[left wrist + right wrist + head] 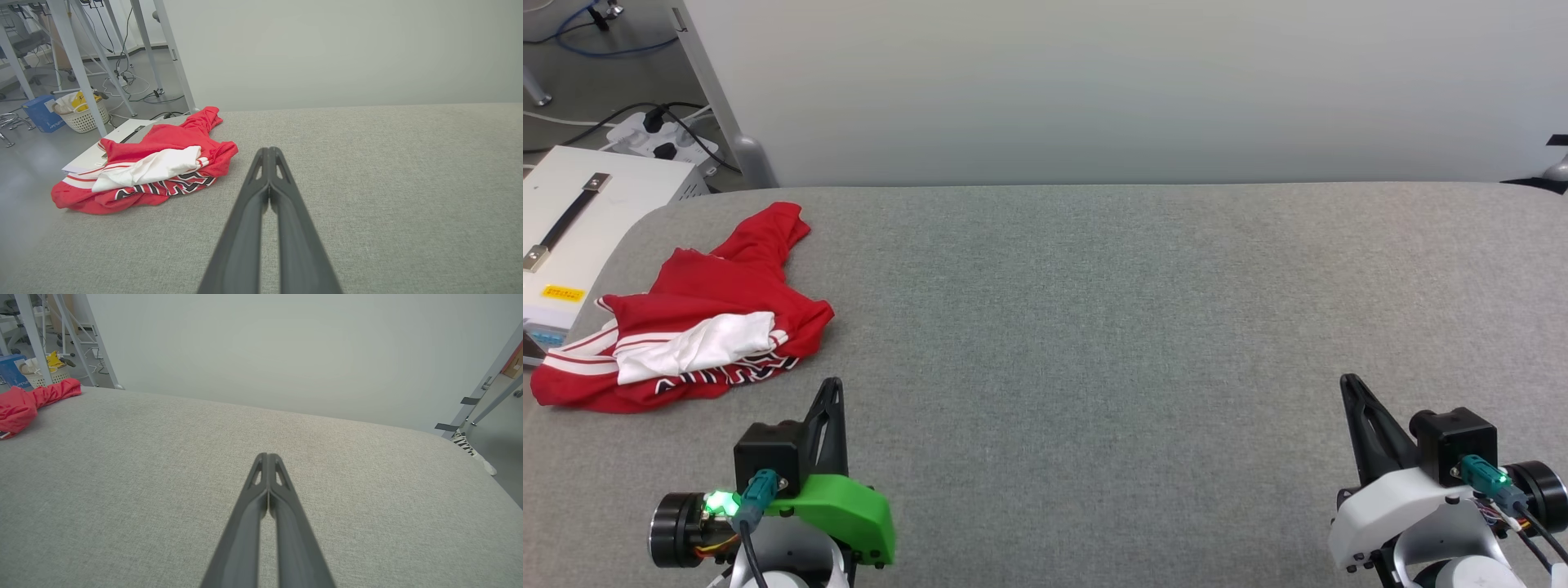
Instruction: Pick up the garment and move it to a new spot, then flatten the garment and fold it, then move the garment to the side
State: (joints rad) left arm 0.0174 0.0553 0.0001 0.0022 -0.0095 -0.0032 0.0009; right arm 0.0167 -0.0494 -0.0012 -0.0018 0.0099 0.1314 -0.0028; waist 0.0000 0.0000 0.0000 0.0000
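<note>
Pickup hadn't started: shirt (711, 286) sat bunched mid-left; left claw (832, 387) and right claw (1349, 384) were closed, empty. Left one needed opening first.

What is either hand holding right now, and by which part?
Nothing is held. The left hand and right hand are both shut and empty; the red jersey T-shirt lies crumpled on the grey surface, apart from both.

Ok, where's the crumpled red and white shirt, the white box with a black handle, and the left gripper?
crumpled red and white shirt (727, 282): head view, red cloth.
white box with black handle (633, 184): head view, bare lid.
left gripper (269, 150): left wrist view, closed fingertips.
</note>
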